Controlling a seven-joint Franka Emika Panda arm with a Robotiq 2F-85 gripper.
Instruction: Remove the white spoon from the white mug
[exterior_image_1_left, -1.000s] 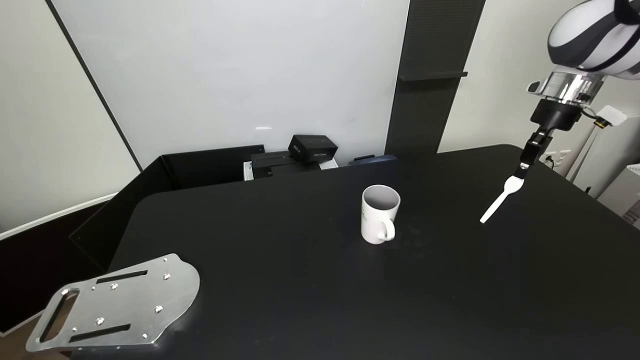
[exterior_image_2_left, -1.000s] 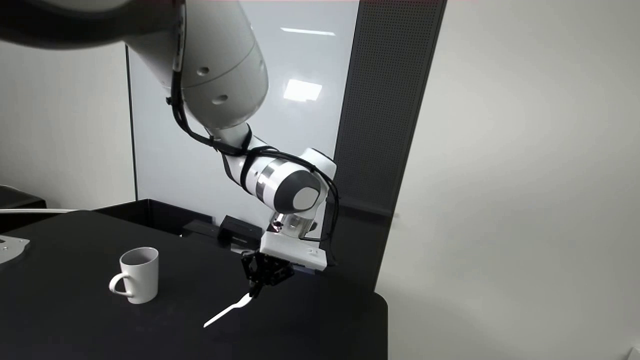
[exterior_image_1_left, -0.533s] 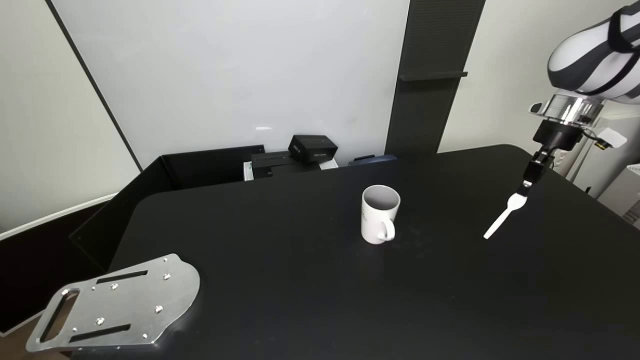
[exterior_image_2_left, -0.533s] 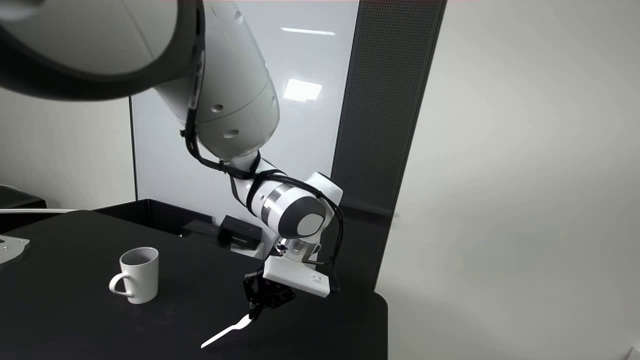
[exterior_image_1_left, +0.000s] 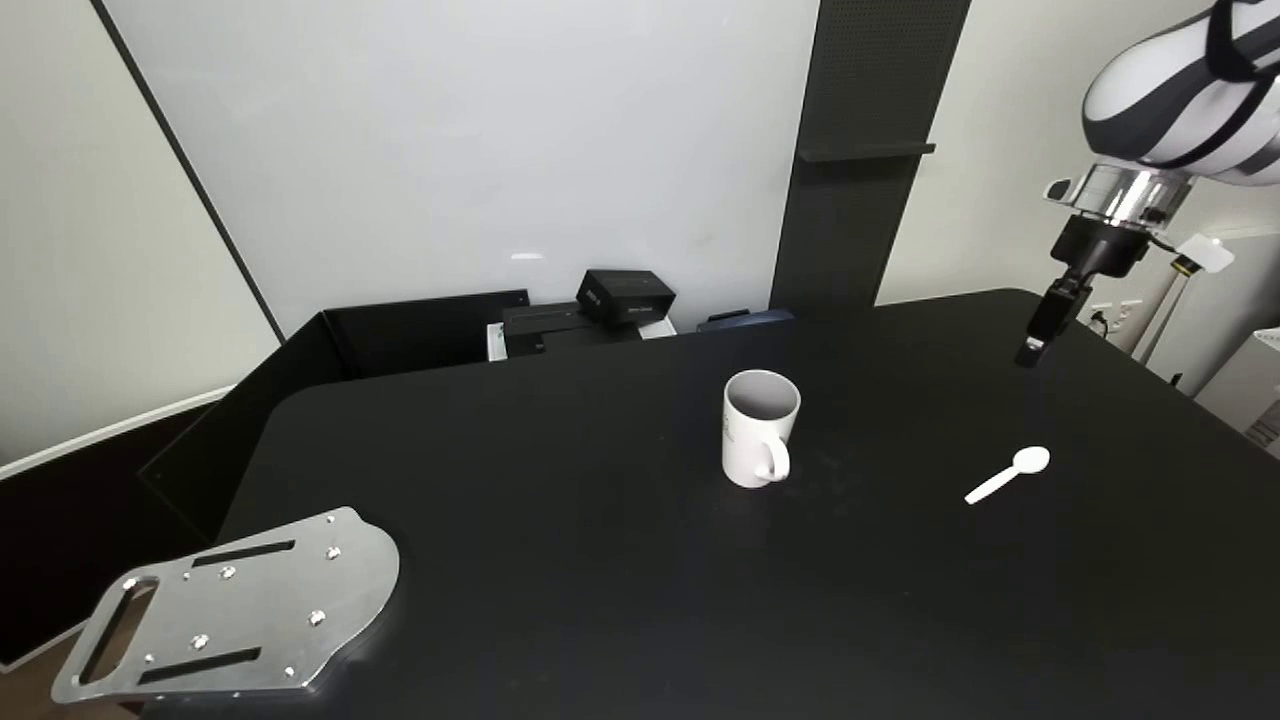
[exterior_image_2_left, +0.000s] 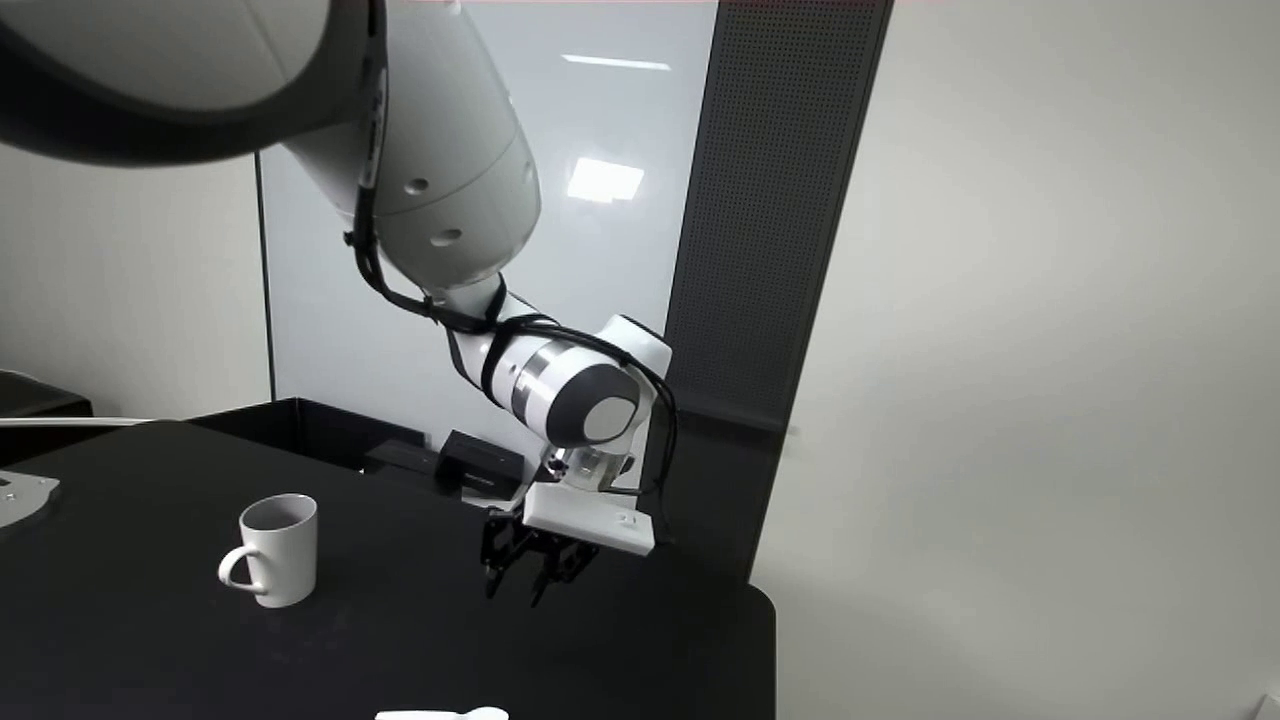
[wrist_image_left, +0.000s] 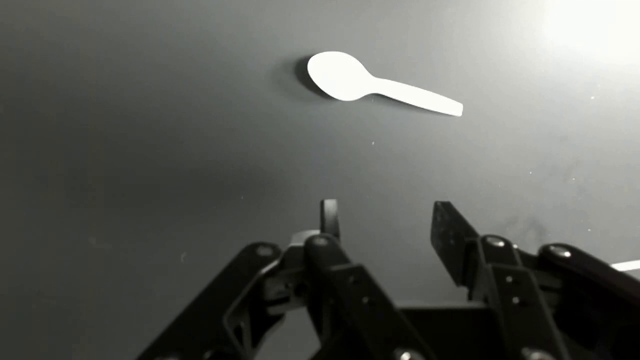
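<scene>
The white spoon (exterior_image_1_left: 1029, 461) lies flat on the black table, apart from the mug. In an exterior view only part of the spoon (exterior_image_2_left: 487, 714) shows at the bottom edge. The wrist view shows the whole spoon (wrist_image_left: 348, 79), bowl to the left, beyond the fingertips. The white mug (exterior_image_1_left: 746, 440) stands upright with no spoon showing above its rim; it also stands in an exterior view (exterior_image_2_left: 286, 560). My gripper (exterior_image_1_left: 1030, 352) is above the table, behind the spoon. Its fingers are apart with nothing between them, in an exterior view (exterior_image_2_left: 514, 597) and in the wrist view (wrist_image_left: 384, 207).
A metal plate (exterior_image_1_left: 275, 600) with slots lies at the table's near left corner. A black box (exterior_image_1_left: 628, 298) and other dark items sit behind the table's far edge, by the whiteboard. A dark perforated panel (exterior_image_1_left: 865, 120) stands at the back.
My gripper has lowered a little, opened and let go of the spoon, and moved up a little. The spoon has dropped from the fingertips onto the table. The mug has not moved.
</scene>
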